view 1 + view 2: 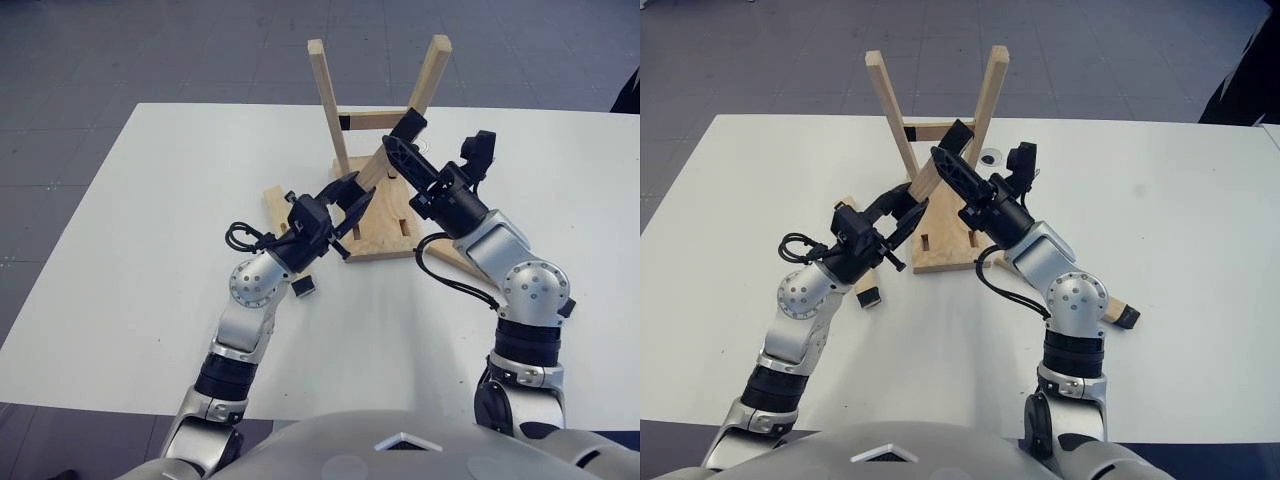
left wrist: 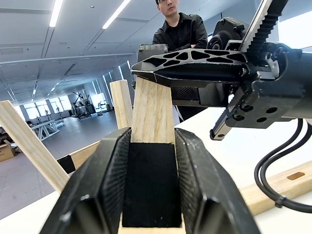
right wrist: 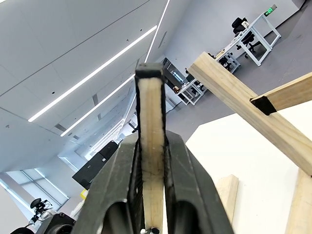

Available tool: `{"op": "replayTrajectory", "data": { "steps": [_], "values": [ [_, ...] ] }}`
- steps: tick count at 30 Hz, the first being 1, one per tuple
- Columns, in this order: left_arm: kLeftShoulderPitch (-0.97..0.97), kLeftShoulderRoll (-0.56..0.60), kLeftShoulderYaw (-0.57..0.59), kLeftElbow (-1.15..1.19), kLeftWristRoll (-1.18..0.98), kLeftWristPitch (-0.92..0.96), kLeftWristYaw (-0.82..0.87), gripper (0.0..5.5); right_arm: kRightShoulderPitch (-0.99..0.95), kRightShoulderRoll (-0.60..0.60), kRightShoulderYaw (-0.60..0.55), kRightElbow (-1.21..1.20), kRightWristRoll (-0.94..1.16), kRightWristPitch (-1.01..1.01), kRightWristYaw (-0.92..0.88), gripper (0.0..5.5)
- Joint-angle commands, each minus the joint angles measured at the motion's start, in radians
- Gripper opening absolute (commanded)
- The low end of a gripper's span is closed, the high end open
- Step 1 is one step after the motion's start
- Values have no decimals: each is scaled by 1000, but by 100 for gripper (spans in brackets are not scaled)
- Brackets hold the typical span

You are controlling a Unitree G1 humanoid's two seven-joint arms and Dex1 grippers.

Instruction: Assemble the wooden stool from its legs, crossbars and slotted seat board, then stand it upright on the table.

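Now we've left gripper (image 1: 354, 197) and right gripper (image 1: 400, 135) both clamped on one pale crossbar — slanting above the slotted seat board (image 1: 385, 238) by the table's (image 1: 150, 200) far edge.

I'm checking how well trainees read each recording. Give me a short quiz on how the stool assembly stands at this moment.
1. True or false: the seat board lies flat on the table, with two legs pointing upward.
2. Multiple choice: what is the left gripper closed on?
A) nothing
B) the same wooden piece that the right gripper clamps
C) the edge of the seat board
3. Fill in: the two upright legs are joined by a ___ with black ends.

Key: 1 true; 2 B; 3 crossbar.
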Motion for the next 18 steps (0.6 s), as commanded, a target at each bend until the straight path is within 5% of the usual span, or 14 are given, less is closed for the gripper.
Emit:
{"op": "replayTrajectory", "data": {
  "steps": [1, 12, 18],
  "values": [
    [-26, -8, 4, -4, -21, 22, -15, 131, -31, 5, 4, -25, 69, 32, 4, 41],
    [-15, 44, 3, 13, 43, -2, -39, 299, -41, -20, 4, -9, 54, 17, -7, 41],
    [75, 132, 115, -42, -13, 13, -55, 305, -47, -125, -64, 86, -45, -42, 36, 41]
  ]
}}
